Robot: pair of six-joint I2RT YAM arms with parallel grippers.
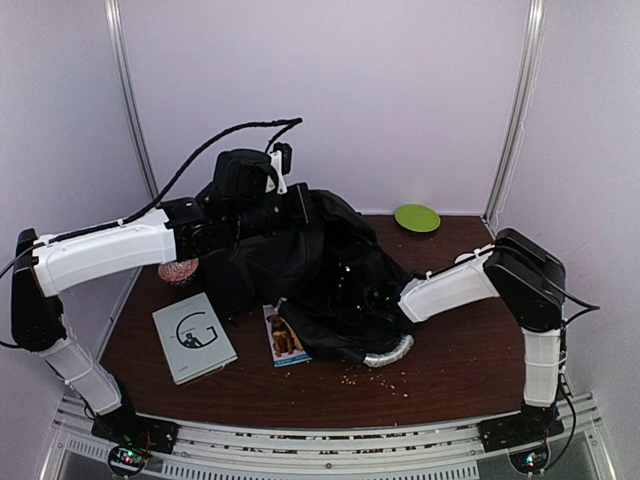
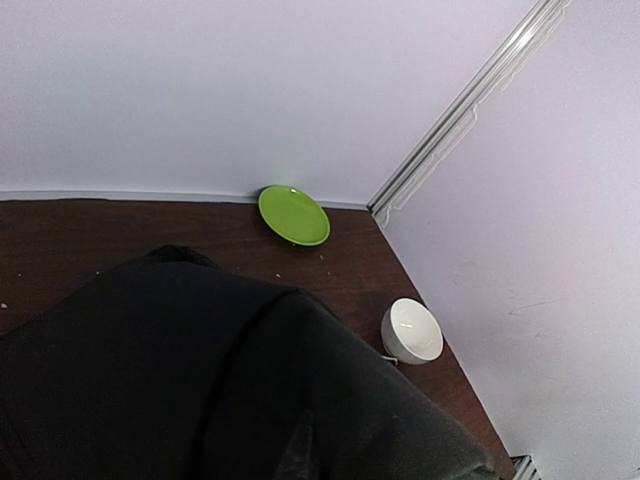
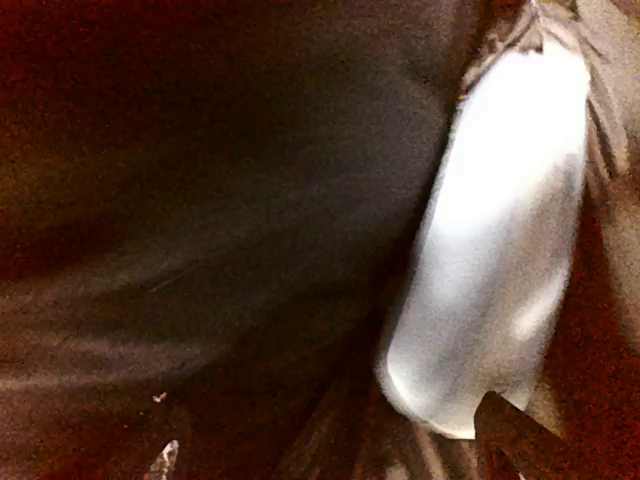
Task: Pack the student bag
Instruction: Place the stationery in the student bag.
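Left arm: white forearm reaching level to the right over the left side of the table, left gripper clenched on raised fabric of the student bag, which drapes down from it. Its fingers are lost against the black cloth.

Right arm: elbow up by the right edge, forearm sloping down and left into the bag. Right gripper is inside the bag with jaws spread wide and released. A blurry white shape sits just beside it; can't tell what it is.

The bag is a big black soft backpack, heaped mid-table, far part standing tall.

Dark brown wooden table, pale lilac walls, metal corner rails.

Grey book with a large "G" on its cover lies near left. Small picture booklet is partly under the bag's near edge. Silvery ribbed thing shows at the bag's near-right hem. Round green plate sits at the far right. White bowl stands upright by the right wall. Crumbs are scattered near the bag.
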